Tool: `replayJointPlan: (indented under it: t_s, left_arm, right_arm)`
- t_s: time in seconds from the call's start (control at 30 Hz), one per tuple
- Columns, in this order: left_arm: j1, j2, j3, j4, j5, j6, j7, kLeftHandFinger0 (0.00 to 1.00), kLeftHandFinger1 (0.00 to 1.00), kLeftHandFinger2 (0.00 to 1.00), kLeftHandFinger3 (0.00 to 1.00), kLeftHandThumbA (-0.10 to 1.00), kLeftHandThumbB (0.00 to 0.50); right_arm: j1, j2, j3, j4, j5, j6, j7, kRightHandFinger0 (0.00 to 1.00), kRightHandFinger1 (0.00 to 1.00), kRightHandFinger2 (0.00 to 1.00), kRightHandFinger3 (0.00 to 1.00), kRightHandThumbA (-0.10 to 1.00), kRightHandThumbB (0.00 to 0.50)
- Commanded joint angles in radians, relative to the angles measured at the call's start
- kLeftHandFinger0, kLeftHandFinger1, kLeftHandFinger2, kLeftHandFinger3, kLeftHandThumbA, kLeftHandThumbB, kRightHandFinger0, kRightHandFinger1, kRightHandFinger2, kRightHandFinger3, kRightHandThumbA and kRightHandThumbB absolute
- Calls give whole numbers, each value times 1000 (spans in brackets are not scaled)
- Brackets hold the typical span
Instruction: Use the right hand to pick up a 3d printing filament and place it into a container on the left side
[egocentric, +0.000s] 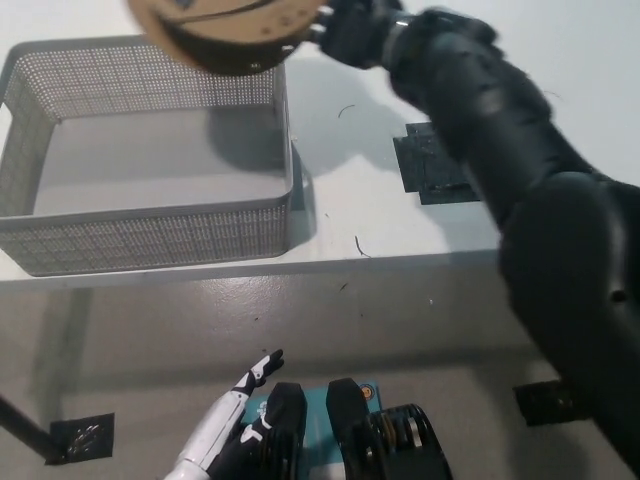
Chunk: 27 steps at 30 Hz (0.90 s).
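Head view shows the black right hand (355, 25) grasping the filament spool (225, 28) above the mesh basket's (150, 235) far right corner.

We see a white tabletop (340, 215) running across the upper part of the head view, its front edge facing us. On its left part sits a grey mesh container (150, 235), open at the top, its near wall close to the tabletop's front edge. To the right of the container, well apart from it, a patch of black tape (428, 165) lies flat on the surface, partly covered from our view. Two thin dark strands (358, 246) lie on the bare white between them.
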Motion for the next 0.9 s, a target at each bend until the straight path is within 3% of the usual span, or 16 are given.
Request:
replayJointPlan:
  t_s: [0.0,0.07,0.1,0.13,0.17,0.2,0.23,0.27,0.3,0.47,0.53,0.63,0.87]
  left_arm:
    - [3,9,-6,-26,-9,-13,-17,1000,1000,1000,1000,1000,289]
    - [2,12,-10,-27,-6,-18,-18,1000,1000,1000,1000,1000,281]
    - [0,12,-10,-28,-6,-16,-20,1000,1000,1000,1000,1000,282]
    - [-5,11,-10,-25,-8,-17,-22,1000,1000,1000,1000,1000,267]
    - [-7,11,-10,-25,-8,-17,-23,1000,1000,1000,1000,1000,267]
    - [-6,11,-10,-34,-8,-6,-27,1000,1000,1000,1000,1000,273]
    - [-7,13,-12,-36,-14,-4,-36,1000,1000,1000,1000,1000,270]
    - [-11,13,-12,-35,-14,-3,-38,1000,1000,1000,1000,1000,269]
    - [-12,14,-12,-39,-18,8,-46,1000,1000,1000,1000,1000,270]
    - [-18,17,-13,-53,-15,23,-65,1000,1000,1000,1000,1000,275]
    - [-19,18,-12,-59,-17,28,-71,1000,1000,1000,1000,1000,270]
    - [-23,22,-14,-61,-17,28,-79,1000,1000,1000,1000,1000,252]
    - [-33,18,-15,-54,-18,21,-84,1000,1000,1000,1000,1000,253]
  right_arm:
    - [-125,32,55,-37,18,-69,-97,0,117,586,1000,-100,81]
    - [-134,72,69,-39,26,-98,-188,0,151,584,1000,-100,148]
    - [-134,75,83,-39,22,-102,-189,0,160,575,925,-100,145]
    - [-136,96,107,-41,9,-125,-186,66,265,661,609,-100,157]
    - [-137,96,112,-42,13,-127,-187,29,266,638,563,-100,158]
    - [-136,105,141,-43,-2,-134,-176,243,506,812,620,12,149]
    - [-135,114,166,-45,-9,-130,-156,579,864,1000,845,191,166]
    - [-132,114,205,-46,-32,-128,-117,821,1000,1000,1000,385,176]
    - [-129,115,240,-45,-46,-127,-75,1000,1000,1000,1000,539,204]
    - [-112,110,302,-46,-29,-126,11,1000,1000,1000,1000,707,271]
    - [-106,109,333,-45,-37,-127,37,1000,1000,1000,1000,854,273]
    - [-95,97,391,-42,-58,-132,87,1000,1000,1000,1000,980,326]
    - [-97,60,448,-45,-63,-134,117,1000,1000,1000,1000,1000,432]
